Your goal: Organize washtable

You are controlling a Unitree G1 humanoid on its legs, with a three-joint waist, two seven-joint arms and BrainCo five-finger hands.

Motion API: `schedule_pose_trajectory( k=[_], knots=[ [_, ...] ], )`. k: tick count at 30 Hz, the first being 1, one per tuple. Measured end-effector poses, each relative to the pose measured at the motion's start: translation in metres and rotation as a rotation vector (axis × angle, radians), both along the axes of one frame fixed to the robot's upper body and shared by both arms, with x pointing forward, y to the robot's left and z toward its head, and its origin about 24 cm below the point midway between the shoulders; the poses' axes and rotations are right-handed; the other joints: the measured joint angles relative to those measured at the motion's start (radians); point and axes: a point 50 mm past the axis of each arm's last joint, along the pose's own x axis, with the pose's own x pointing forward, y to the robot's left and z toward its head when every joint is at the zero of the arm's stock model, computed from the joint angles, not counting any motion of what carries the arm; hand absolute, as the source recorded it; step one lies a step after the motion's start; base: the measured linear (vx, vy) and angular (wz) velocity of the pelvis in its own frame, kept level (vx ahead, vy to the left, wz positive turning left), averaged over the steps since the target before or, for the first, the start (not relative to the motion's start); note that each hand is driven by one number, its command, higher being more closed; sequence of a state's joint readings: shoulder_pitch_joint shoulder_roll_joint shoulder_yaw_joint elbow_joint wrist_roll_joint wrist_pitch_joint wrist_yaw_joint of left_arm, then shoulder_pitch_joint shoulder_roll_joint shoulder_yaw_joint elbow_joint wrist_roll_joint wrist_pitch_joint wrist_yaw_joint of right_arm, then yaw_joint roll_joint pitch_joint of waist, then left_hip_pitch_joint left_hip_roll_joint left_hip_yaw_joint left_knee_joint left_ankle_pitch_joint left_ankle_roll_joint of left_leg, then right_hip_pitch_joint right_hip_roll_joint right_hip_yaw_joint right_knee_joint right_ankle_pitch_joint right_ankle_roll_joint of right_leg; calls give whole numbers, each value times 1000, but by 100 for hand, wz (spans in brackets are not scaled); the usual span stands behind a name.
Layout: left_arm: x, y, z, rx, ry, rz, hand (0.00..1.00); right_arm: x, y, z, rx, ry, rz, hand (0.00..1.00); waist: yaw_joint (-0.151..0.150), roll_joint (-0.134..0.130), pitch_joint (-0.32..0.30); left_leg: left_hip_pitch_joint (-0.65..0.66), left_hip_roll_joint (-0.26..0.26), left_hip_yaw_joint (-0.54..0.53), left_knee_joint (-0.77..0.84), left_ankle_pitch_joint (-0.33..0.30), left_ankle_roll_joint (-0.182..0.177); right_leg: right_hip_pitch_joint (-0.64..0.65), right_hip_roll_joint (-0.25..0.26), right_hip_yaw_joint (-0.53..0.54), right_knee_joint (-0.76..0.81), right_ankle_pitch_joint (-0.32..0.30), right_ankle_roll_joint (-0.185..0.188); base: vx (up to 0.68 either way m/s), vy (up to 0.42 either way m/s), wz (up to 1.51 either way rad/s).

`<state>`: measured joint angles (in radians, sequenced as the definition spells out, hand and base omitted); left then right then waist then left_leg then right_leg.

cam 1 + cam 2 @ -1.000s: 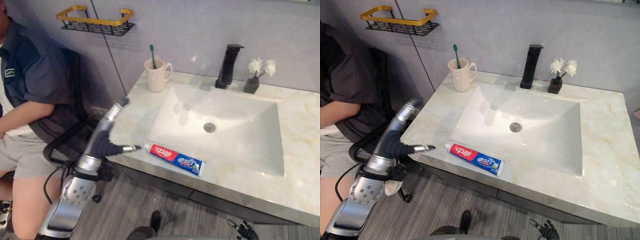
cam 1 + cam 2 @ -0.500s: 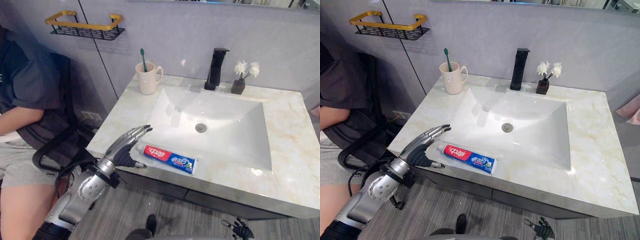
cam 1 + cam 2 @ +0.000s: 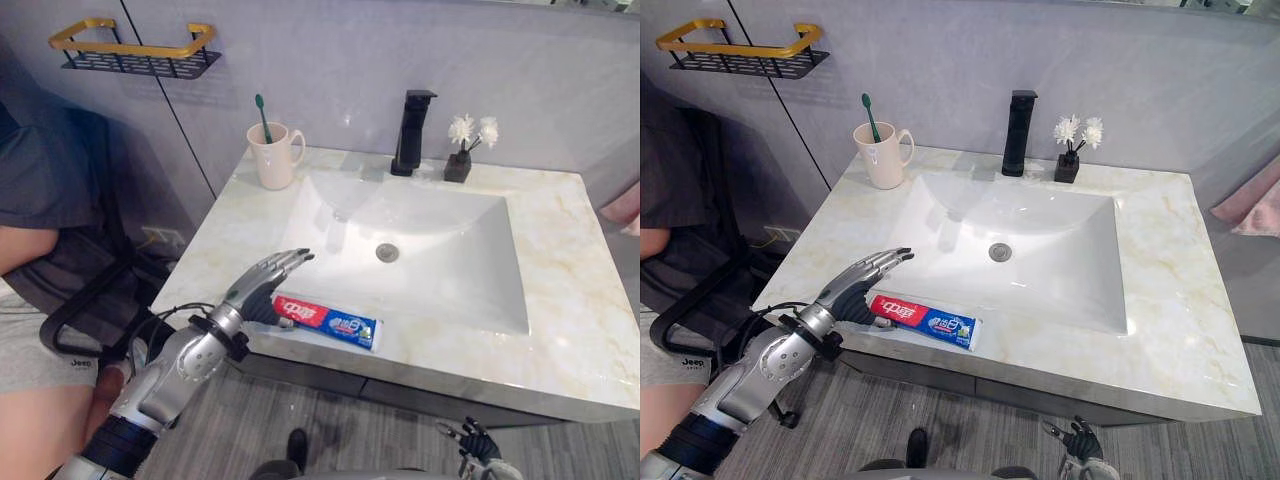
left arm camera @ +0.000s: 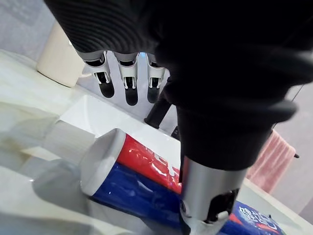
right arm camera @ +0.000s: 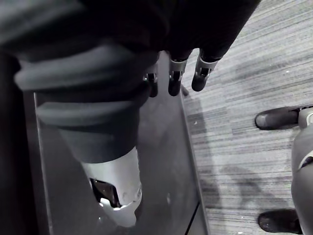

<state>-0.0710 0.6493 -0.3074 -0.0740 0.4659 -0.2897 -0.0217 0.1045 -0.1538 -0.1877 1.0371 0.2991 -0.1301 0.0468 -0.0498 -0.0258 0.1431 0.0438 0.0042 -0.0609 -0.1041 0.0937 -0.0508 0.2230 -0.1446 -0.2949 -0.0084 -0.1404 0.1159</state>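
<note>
The toothpaste (image 3: 335, 322) lies along the counter's (image 3: 590, 330) front edge, cap pointing left. We hold our left hand (image 3: 258, 292) over the cap, fingers straight, unclamped. Our right hand (image 5: 174, 78) hangs relaxed.

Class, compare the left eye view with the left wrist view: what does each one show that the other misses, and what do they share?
Left eye view alone: the toothbrush standing in the cup, the sink drain, the wall rack and a seated person. Left wrist view alone: the white cap of the toothpaste tube, with the thumb crossing in front of the tube. Shared: the left hand, fingers straight above the tube, and the cup.
</note>
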Motion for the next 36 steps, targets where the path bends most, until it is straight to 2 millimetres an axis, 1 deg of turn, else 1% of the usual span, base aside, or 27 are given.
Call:
schedule_pose_trajectory(
  k=[5, 6, 7, 11, 15, 17, 19, 29, 31, 32, 33, 36],
  knots=[
    [6, -4, -6, 22, 22, -16, 0, 0, 1, 0, -3, 5, 14, 0, -2, -3, 5, -2, 5, 18, 0, -1, 0, 0, 2, 13, -20, 15, -1, -23, -17, -9],
    [8, -6, -6, 36, 24, -25, 100, 0, 0, 0, -7, 7, 20, 0, -3, -3, 5, -1, 6, 22, 0, -1, -1, 0, 2, 17, -24, 17, -1, -17, -24, -7],
    [10, -6, -7, 41, 27, -29, 100, 0, 0, 0, -9, 8, 24, 0, -4, -3, 5, -2, 6, 22, 0, -1, -1, 0, 2, 18, -25, 18, 0, -14, -29, -7],
    [15, -4, -23, 142, 93, -39, 100, 5, 2, 1, -13, 2, 50, 0, -21, -2, 7, -2, 6, 29, 0, -3, 0, -2, 1, 23, -28, 20, 1, -9, -27, -4],
    [20, -3, -19, 193, 90, -54, 100, 6, 3, 0, -11, 10, 66, 0, -25, -1, 9, 1, 7, 37, 0, -8, -3, -3, 2, 31, -30, 20, 1, 1, -29, -7],
    [26, -2, -15, 201, 81, -48, 100, 10, 4, 1, -8, 5, 72, 0, -40, -3, 15, 2, 9, 42, 0, -11, -5, -4, 3, 38, -30, 20, 1, 10, -34, -8],
    [28, -1, -14, 206, 78, -42, 100, 14, 2, 2, -12, -3, 78, 0, -47, -2, 19, 4, 9, 52, 0, -12, -6, -7, 3, 48, -31, 20, 1, 17, -39, -14],
    [29, 3, -14, 209, 99, -31, 100, 16, 0, 4, -12, -13, 87, 0, -51, 4, 22, 13, 13, 91, 1, -11, -6, -2, 2, 56, -29, 20, 1, 7, -38, -5],
    [27, 5, -15, 199, 102, -11, 100, 15, 0, 4, -4, -17, 63, 0, -60, 5, 22, 16, 14, 92, 0, -11, -6, -2, 2, 58, -28, 20, 1, -41, -30, -3],
    [25, 8, -15, 179, 99, 10, 100, 15, -2, 4, 5, -27, 26, 0, -71, 5, 22, 16, 14, 93, 0, -11, -6, -3, 2, 58, -27, 20, 1, -36, -25, -1],
    [24, 9, -14, 161, 98, 23, 100, 14, -4, 5, 3, -37, -9, 0, -75, 7, 23, 16, 14, 95, 0, -11, -6, -5, 1, 60, -27, 20, 1, -35, -23, -4],
    [19, 9, -14, 121, 84, 41, 100, 7, -13, 7, -2, -63, -97, 0, -73, 11, 25, 16, 16, 109, 0, -11, -6, -14, 1, 76, -22, 20, 1, -41, -21, -13]
  ],
)
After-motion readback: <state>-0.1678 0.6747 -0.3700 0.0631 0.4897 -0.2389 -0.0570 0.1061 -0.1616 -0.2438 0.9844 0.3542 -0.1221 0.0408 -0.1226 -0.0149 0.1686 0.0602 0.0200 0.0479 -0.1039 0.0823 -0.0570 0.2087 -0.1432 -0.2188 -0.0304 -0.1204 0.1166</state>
